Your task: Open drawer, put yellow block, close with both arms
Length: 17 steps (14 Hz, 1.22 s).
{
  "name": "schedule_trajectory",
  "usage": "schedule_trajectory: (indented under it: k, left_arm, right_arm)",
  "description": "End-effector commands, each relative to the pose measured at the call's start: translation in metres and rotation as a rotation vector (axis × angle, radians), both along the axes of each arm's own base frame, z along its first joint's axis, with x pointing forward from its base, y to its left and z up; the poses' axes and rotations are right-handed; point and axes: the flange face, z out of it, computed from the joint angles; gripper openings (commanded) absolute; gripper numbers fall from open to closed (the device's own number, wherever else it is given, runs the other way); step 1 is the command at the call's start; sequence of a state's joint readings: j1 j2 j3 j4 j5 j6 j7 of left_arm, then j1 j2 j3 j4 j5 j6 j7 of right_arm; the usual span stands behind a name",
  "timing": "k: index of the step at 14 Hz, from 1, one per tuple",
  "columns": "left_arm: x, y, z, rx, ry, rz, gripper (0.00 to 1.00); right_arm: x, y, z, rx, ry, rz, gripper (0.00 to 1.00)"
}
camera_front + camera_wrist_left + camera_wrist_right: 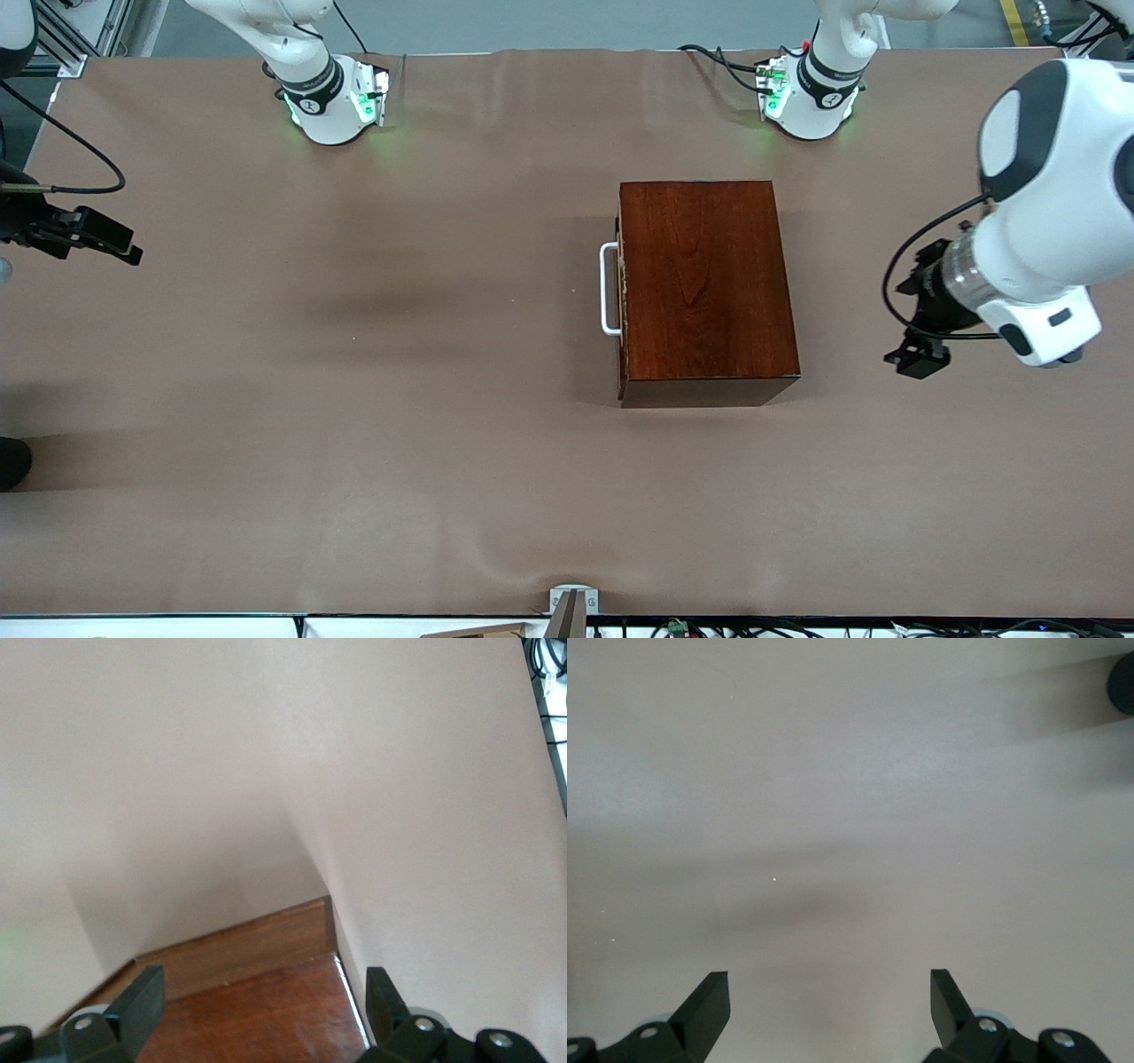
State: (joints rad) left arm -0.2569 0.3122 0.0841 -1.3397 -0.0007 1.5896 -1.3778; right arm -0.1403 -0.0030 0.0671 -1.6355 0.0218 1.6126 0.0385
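The dark mahogany box (704,283) stands on the table, toward the left arm's end. Its drawer is pushed in flush, and the white loop handle (609,288) faces the right arm's end. My left gripper (912,323) hangs open beside the box, at the end away from the handle. In the left wrist view the box top (266,992) shows between the open left gripper's (263,992) fingers. My right gripper (120,244) hovers open over bare table at the right arm's end. The right wrist view shows only cloth beneath the right gripper (830,992). The yellow block is out of view.
A brown cloth (399,399) covers the table. The two arm bases (332,102) (811,93) stand along the edge farthest from the front camera. A small metal bracket (573,607) sits at the nearest edge. A dark object (13,461) pokes in at the right arm's end.
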Motion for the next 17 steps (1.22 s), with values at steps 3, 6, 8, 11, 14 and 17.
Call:
schedule_trajectory:
  k: [3, 6, 8, 11, 14, 17]
  left_arm:
    - [-0.031, 0.026, 0.012, -0.016, -0.005, -0.175, 1.0]
    - [-0.072, 0.046, 0.022, -0.033, -0.034, -0.306, 1.0]
    - [-0.094, 0.071, 0.028, -0.044, -0.034, -0.444, 1.0]
    - [-0.096, 0.086, 0.038, -0.051, -0.029, -0.63, 1.0]
    - [-0.096, 0.091, 0.043, -0.051, -0.035, -0.711, 1.0]
    - [-0.094, 0.099, 0.065, -0.047, -0.035, -0.763, 1.0]
  right_arm:
    - [-0.002, -0.003, 0.01, -0.002, -0.017, 0.003, 1.0]
    - [-0.002, -0.001, 0.011, -0.002, -0.018, 0.006, 1.0]
    - [-0.002, -0.001, 0.011, -0.001, -0.02, 0.006, 1.0]
    - [-0.002, 0.002, 0.011, -0.001, -0.02, 0.01, 1.0]
    - [-0.001, 0.003, 0.01, -0.001, -0.019, 0.012, 1.0]
    - [-0.001, 0.002, 0.01, -0.001, -0.019, 0.01, 1.0]
